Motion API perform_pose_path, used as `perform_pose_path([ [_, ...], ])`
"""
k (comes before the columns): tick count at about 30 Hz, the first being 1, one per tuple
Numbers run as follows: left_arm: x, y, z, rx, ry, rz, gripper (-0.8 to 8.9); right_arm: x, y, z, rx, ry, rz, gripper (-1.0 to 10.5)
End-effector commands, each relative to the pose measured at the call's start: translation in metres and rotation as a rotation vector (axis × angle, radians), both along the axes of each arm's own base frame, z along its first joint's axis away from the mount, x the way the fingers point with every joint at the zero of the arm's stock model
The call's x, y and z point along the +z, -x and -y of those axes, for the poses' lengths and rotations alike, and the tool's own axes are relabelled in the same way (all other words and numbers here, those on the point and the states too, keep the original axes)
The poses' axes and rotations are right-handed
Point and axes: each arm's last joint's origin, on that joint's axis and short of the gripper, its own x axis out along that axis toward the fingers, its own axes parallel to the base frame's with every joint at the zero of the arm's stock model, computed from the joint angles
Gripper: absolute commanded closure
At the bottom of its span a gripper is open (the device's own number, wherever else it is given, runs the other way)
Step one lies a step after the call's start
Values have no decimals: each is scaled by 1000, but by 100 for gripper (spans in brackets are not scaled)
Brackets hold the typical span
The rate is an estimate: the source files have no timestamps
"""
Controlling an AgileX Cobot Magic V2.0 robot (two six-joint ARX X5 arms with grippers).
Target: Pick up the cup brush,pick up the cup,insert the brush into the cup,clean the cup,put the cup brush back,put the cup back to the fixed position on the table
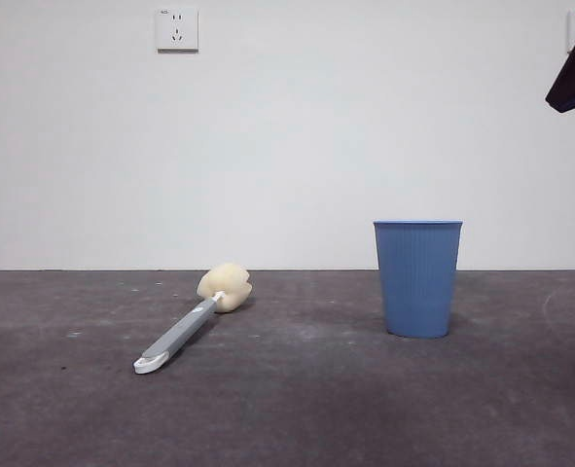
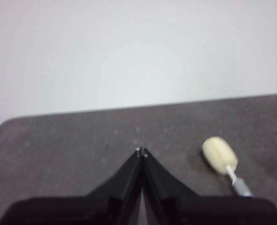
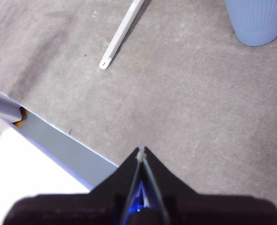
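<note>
We find no readable text, brand or nr. anywhere. The wall socket point(image 1: 177, 29) has a tiny mark at its top-left corner, too small to read. The cup point(image 1: 417, 278) and the cup brush point(image 1: 195, 316) carry no label.

Tabletop point(image 1: 297, 409): dark grey, scuffed. On it: cup brush point(image 1: 192, 322) lying flat; blue cup point(image 1: 417, 278) upright, well apart.

Low level front view; wrist views above, sharing cup brush point(image 1: 192, 321).
</note>
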Motion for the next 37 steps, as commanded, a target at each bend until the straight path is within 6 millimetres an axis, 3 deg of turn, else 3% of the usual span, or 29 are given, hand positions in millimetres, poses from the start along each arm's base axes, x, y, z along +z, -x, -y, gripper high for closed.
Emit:
perform_pose_path([
  [1,-14,1,-2,15,-9,-18,817,2,0,0,-5,-5,5,946],
  [11,-52,2,-3,42,12,-105,817,2,0,0,-5,-5,5,946],
  [20,-68,7,-3,40,33,-244,817,2,0,0,-5,-5,6,946],
  [37,-68,8,-3,45,59,-251,817,2,0,0,-5,-5,5,946],
])
